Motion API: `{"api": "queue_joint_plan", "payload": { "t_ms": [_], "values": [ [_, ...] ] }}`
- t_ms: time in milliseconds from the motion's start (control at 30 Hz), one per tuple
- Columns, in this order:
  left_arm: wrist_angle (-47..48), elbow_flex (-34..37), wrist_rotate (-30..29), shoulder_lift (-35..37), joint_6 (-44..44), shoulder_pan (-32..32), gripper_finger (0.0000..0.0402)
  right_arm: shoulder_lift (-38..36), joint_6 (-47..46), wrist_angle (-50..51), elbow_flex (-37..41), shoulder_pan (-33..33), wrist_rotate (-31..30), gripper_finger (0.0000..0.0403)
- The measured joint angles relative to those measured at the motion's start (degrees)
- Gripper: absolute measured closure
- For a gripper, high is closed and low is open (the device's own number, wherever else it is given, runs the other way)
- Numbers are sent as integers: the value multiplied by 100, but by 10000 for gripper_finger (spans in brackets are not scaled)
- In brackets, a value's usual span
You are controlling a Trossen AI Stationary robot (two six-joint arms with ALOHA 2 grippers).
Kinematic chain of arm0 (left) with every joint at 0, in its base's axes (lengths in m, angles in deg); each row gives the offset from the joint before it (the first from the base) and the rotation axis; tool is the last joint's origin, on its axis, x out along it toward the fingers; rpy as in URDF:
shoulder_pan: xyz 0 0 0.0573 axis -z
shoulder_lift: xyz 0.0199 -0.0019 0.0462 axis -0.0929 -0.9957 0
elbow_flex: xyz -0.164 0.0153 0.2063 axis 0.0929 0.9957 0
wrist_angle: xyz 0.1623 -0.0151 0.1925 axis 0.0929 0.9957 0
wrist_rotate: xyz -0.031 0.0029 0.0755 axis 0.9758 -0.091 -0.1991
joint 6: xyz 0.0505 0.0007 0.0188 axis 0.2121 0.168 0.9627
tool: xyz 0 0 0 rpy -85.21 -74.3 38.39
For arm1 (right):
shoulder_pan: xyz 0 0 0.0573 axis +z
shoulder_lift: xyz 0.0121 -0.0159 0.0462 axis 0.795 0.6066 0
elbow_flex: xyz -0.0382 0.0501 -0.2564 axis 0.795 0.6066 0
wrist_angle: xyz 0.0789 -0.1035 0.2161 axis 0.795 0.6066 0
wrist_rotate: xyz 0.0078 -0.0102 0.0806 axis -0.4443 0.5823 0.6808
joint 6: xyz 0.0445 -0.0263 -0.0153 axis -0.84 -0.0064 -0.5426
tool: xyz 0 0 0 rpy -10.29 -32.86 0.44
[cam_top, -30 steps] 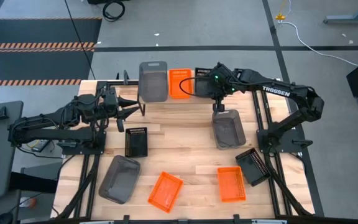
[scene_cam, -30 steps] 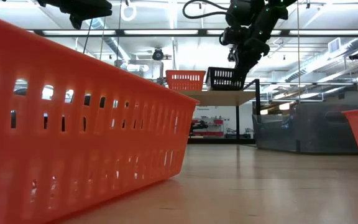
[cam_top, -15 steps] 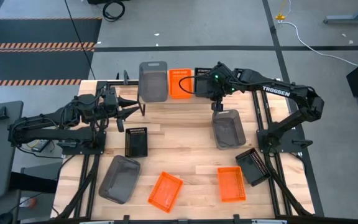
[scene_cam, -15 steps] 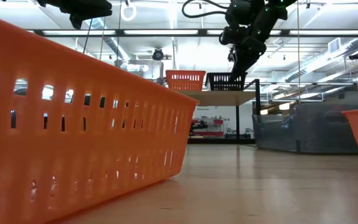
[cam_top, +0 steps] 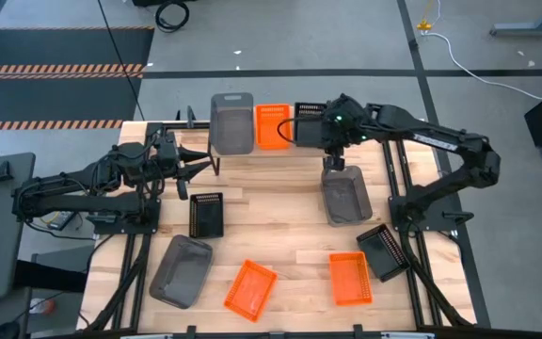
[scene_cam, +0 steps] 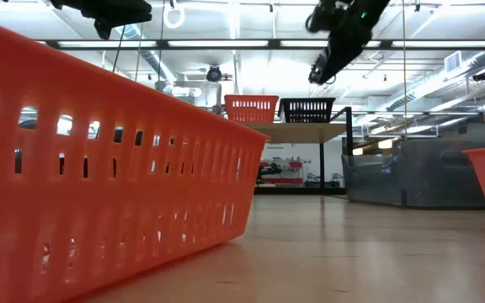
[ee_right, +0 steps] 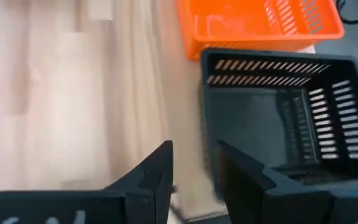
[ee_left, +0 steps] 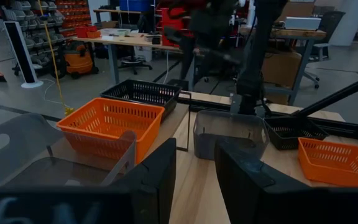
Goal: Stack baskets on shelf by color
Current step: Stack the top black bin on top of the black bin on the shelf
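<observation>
On the shelf point(scene_cam: 297, 132) at the table's far edge, a grey basket point(cam_top: 231, 122), an orange basket point(cam_top: 272, 125) and a black basket point(cam_top: 309, 121) stand side by side on their bottoms. My right gripper point(cam_top: 331, 160) is open and hovers above and just near of the black basket point(ee_right: 272, 118), touching nothing. My left gripper point(cam_top: 203, 162) is open and waits by the shelf's left end, near the grey basket. On the table lie two more grey baskets point(cam_top: 346, 195) point(cam_top: 182, 271), two orange ones point(cam_top: 250, 288) point(cam_top: 350, 278) and two black ones point(cam_top: 206, 215) point(cam_top: 382, 251).
The grey basket point(ee_left: 229, 130) on the table sits directly near of the shelf's right end, below my right gripper. The loose baskets are spread over the middle and near part of the table. Bare wood lies in the middle between the shelf and the black basket on the left.
My right gripper has risen and drawn back from the black basket at the shelf's right end. That basket, seen tilted beside the fingers a second ago, now sits level on the shelf next to the orange one.
</observation>
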Motion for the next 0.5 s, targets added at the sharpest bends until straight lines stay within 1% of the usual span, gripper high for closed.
{"api": "queue_joint_plan", "payload": {
  "t_ms": [167,333,500],
  "values": [
    [0,0,1,0,-1,0,285,-294,-650,739,-10,511,0,276],
    [0,0,1,-1,-3,0,285,-265,-1508,1470,-8,1225,-11,276],
    [2,0,0,0,-5,0,285,-150,-2153,1631,248,1997,-95,276]
  ]
}}
